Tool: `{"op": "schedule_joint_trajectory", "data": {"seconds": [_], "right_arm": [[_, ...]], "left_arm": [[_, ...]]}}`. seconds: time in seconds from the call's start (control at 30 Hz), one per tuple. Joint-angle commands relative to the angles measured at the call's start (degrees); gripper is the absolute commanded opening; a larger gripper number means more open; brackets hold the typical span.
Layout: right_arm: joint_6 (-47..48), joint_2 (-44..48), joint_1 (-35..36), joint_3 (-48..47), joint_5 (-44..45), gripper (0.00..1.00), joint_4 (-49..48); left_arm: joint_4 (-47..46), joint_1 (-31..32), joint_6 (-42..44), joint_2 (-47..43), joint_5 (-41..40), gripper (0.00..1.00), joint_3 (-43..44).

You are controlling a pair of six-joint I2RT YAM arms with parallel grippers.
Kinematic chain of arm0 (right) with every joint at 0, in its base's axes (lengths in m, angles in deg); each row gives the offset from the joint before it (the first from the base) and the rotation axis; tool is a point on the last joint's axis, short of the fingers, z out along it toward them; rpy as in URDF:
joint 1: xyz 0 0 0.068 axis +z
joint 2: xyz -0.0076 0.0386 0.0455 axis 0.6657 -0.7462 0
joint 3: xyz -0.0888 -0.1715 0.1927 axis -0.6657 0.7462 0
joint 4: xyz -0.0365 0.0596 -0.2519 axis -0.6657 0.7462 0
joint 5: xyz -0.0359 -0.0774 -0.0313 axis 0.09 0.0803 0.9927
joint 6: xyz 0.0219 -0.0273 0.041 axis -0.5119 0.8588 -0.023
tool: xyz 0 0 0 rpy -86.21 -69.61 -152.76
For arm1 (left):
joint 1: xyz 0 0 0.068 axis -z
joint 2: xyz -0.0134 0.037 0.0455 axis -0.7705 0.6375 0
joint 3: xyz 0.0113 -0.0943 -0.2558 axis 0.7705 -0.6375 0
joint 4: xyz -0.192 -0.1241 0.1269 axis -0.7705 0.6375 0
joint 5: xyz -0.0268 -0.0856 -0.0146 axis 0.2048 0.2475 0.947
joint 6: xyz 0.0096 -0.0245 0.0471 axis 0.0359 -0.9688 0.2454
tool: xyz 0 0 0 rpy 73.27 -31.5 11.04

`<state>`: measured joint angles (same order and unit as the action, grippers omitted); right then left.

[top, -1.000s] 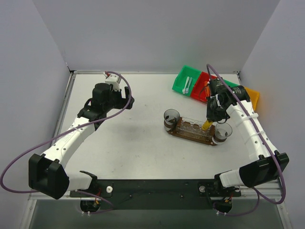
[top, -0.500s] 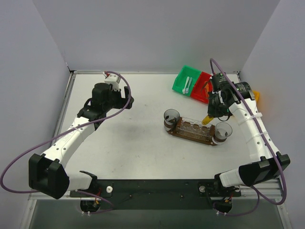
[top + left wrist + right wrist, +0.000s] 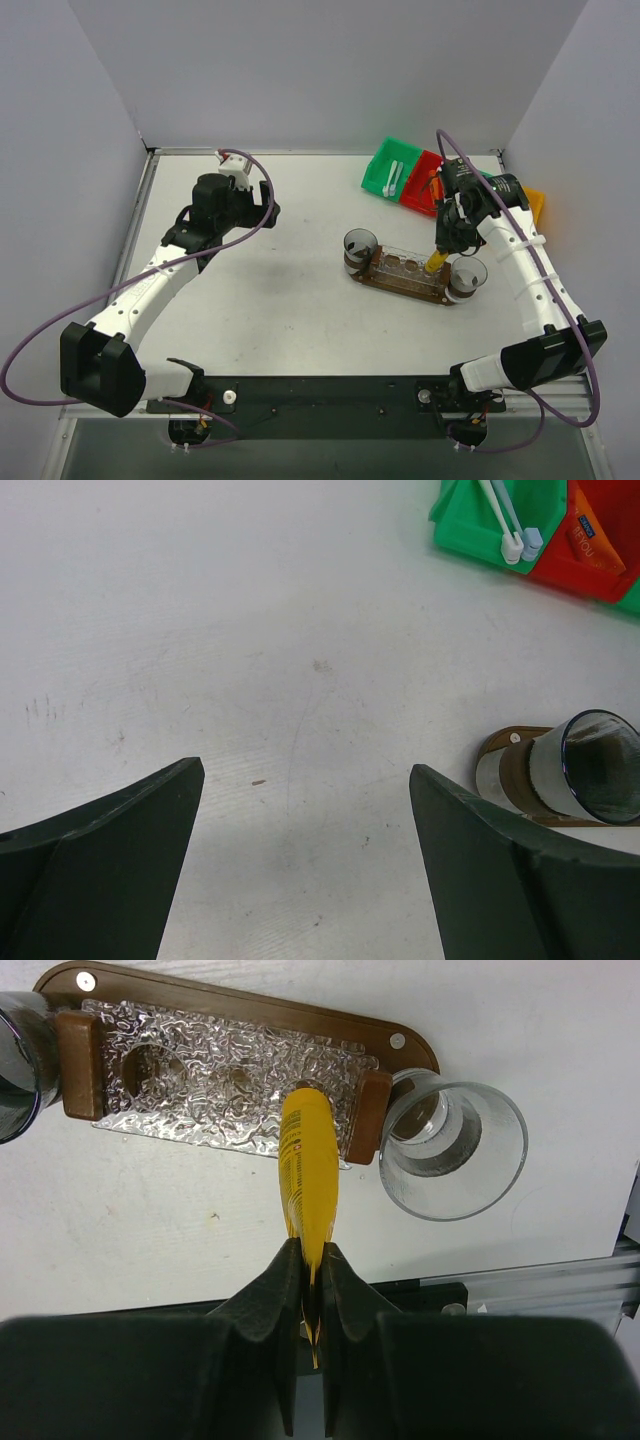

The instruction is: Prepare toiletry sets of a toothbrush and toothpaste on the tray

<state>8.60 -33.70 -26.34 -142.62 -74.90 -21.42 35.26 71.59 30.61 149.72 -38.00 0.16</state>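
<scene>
The dark brown wooden tray (image 3: 404,284) lies right of centre, with a clear textured insert and a clear cup at each end (image 3: 360,247) (image 3: 468,275). My right gripper (image 3: 446,236) is shut on a yellow toothpaste tube (image 3: 308,1165) and holds it over the tray's right end, its tip just left of the empty right cup (image 3: 455,1150). In the right wrist view the tray (image 3: 240,1000) runs across the top. My left gripper (image 3: 305,775) is open and empty over bare table, left of the tray's left cup (image 3: 590,780). White toothbrushes (image 3: 393,178) lie in the green bin.
A green bin (image 3: 388,168), a red bin (image 3: 424,185) and a yellow bin (image 3: 531,203) stand at the back right. The left arm reaches over the table's left half. Grey walls enclose the table on three sides.
My right gripper rose toward the bins with the yellow tube, then came back down over the tray's right end. The left arm has not moved.
</scene>
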Motion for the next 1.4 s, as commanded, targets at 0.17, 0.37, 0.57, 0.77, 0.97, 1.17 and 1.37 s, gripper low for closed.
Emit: {"op": "schedule_joint_trajectory", "data": {"seconds": [0.17, 0.37, 0.57, 0.77, 0.97, 1.17, 1.37], "right_arm": [[0.62, -0.63, 0.33, -0.2, 2.16, 0.0, 0.99], [0.62, -1.07, 0.42, 1.3, 2.25, 0.0, -0.15], [0.7, -1.43, 0.6, 1.91, 2.16, 0.0, -1.38], [0.79, -1.95, 0.51, 2.97, 1.99, 0.0, -2.17], [0.88, -2.83, 0.6, 3.5, 1.46, 0.0, -2.96], [1.32, -3.97, 0.6, 3.23, 1.37, 0.0, -2.97], [1.49, -5.12, 0.68, 3.5, 0.93, 0.0, -2.96]], "left_arm": [[-1.61, -0.36, -0.5, -0.24, 0.37, 0.95, 1.14], [-1.61, -0.45, -0.5, -0.41, 0.2, 0.95, 1.06], [-1.69, -0.45, -0.59, -0.23, 0.37, 0.95, 1.15], [-1.61, -0.54, -0.51, -0.23, 0.37, 0.95, 1.23], [-1.6, -0.62, -0.5, -0.06, 0.37, 0.95, 1.23], [-1.52, -0.71, -0.59, -0.15, 0.29, 0.95, 1.32], [-1.6, -0.89, -0.51, -0.06, 0.29, 0.95, 1.32]]}}
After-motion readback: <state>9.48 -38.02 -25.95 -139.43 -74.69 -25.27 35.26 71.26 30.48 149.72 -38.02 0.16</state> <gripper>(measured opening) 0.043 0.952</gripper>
